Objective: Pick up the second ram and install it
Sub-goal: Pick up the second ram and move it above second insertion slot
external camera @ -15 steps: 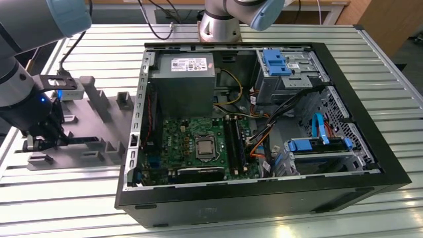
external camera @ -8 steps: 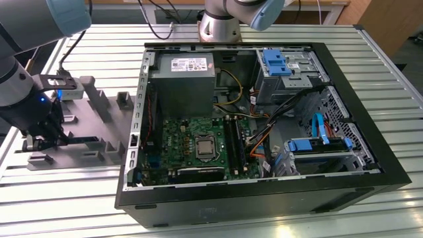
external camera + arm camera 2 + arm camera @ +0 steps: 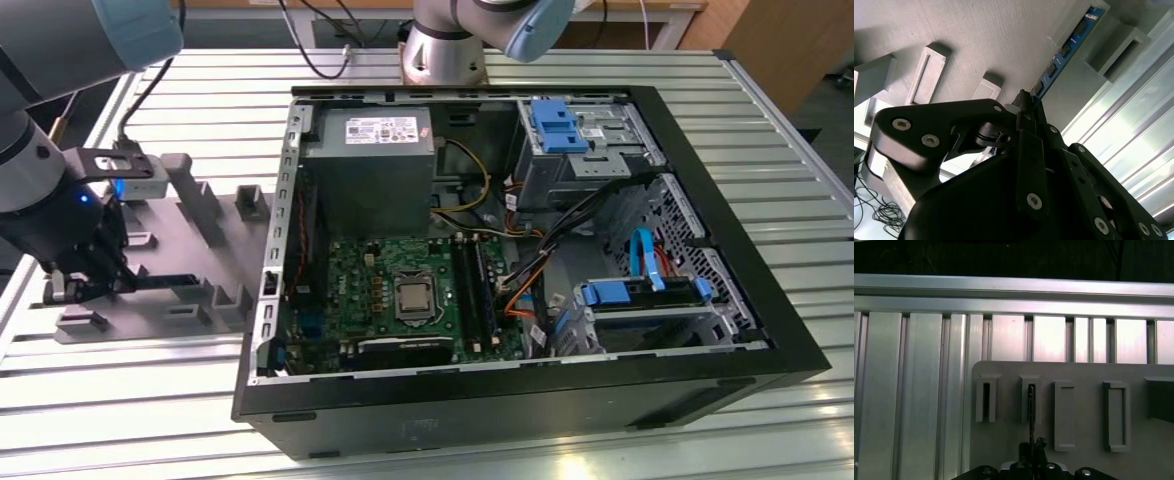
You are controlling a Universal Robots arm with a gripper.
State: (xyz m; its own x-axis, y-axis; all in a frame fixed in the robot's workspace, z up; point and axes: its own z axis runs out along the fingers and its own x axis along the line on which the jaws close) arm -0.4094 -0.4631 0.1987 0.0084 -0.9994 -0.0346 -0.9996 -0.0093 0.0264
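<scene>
Though edge-on elsewhere, second ram broadside.

Grey arm, pale-blue joint caps; black jaws, silver screws.

Fixture on table, exterior view's left of computer case, second ram upright in its slot

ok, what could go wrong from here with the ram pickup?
1. The second ram stands on edge in a slot of the grey fixture, with the gripper at it; a tilted lift could bind or flex it.
2. Loose cables lie beside the memory slots and could snag.
</scene>
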